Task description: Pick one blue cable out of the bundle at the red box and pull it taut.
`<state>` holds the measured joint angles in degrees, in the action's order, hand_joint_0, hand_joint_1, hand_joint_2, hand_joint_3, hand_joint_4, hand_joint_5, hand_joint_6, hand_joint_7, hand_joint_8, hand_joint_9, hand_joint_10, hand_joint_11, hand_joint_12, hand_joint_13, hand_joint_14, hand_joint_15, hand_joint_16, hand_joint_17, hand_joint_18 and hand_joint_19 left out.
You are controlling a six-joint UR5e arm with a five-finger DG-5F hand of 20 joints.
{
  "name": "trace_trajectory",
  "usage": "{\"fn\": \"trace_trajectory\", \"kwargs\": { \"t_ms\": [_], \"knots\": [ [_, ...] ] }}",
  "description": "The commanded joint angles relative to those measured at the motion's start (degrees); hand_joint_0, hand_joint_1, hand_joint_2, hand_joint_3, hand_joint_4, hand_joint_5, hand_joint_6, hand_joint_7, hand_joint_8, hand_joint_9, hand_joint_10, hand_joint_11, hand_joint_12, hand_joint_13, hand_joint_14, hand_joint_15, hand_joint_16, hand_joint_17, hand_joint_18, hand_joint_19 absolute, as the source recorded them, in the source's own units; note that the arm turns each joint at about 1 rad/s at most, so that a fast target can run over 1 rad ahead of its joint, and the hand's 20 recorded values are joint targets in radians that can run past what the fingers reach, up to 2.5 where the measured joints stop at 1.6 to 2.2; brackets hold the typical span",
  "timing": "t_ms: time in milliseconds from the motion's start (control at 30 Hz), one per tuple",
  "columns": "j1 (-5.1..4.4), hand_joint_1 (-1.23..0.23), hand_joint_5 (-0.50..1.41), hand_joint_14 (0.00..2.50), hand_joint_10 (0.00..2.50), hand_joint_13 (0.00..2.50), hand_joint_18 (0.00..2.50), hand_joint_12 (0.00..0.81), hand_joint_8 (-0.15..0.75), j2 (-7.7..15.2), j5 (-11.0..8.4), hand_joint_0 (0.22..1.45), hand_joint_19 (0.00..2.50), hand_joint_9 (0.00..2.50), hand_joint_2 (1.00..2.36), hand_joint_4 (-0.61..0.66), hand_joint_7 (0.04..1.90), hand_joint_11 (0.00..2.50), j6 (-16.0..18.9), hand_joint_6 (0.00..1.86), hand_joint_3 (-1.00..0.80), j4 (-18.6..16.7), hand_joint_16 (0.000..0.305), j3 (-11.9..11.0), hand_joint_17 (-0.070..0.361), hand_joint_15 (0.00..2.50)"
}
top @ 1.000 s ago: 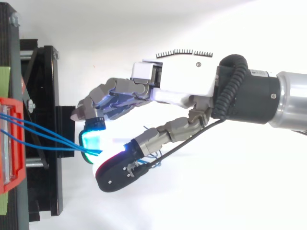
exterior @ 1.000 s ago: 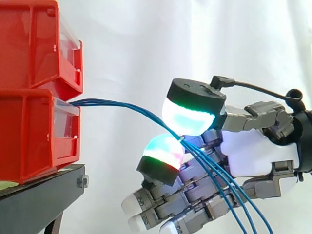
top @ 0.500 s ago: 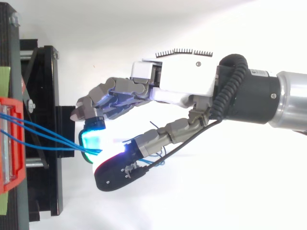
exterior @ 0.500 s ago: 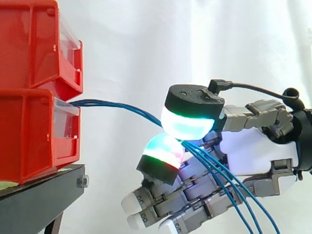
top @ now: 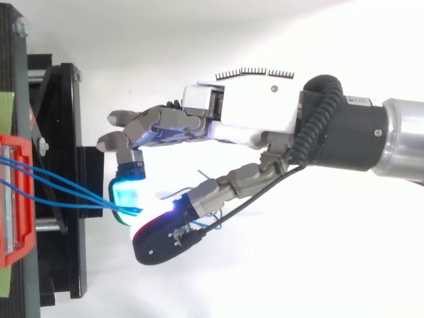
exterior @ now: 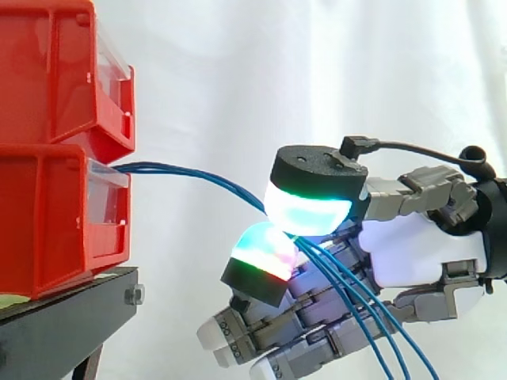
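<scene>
Several thin blue cables (exterior: 198,172) leave the red plastic bin (exterior: 55,214). The hand's (exterior: 412,245) glowing pads (exterior: 307,212) pinch them, seemingly all together.

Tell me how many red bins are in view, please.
2. The upper red bin sits on the lower red bin, which rests on the black stand at the left; the blue cables come out of the lower one. Others may be hidden above the frame.
</scene>
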<state>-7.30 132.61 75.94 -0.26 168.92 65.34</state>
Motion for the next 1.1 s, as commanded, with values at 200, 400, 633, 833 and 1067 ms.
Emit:
{"fn": "trace_trajectory", "kwargs": {
  "t_ms": [200,400,633,833,1067],
  "knots": [
    [0.0,-0.98,-0.28,0.0,0.0,0.0,0.12,0.386,0.268,0.01,0.09,0.77,0.0,0.04,1.0,0.13,1.12,0.1,0.0,0.89,-0.45,0.09,0.064,-0.04,0.145,0.0],
    [0.18,-0.97,-0.28,0.0,0.0,0.0,0.12,0.387,0.273,0.01,0.09,0.72,0.0,0.04,1.0,0.13,1.12,0.12,0.0,0.89,-0.5,0.27,0.064,-0.39,0.145,0.0],
    [0.0,-0.92,-0.23,0.0,0.0,0.08,0.25,0.432,0.338,0.01,0.09,0.52,0.02,0.21,1.0,0.21,1.07,0.14,0.0,0.88,-0.5,0.27,0.069,-0.48,0.155,0.0],
    [0.0,-0.9,-0.21,0.0,0.0,0.12,0.29,0.432,0.352,0.01,0.09,0.54,0.03,0.29,1.0,0.2,1.11,0.14,0.0,0.86,-0.5,0.27,0.068,-0.39,0.153,0.0],
    [0.0,-0.85,-0.18,0.0,0.0,0.15,0.3,0.429,0.362,0.01,0.0,0.57,0.05,0.38,1.0,0.21,1.07,0.16,0.0,0.84,-0.5,0.27,0.066,-0.39,0.149,0.0]
  ]
}}
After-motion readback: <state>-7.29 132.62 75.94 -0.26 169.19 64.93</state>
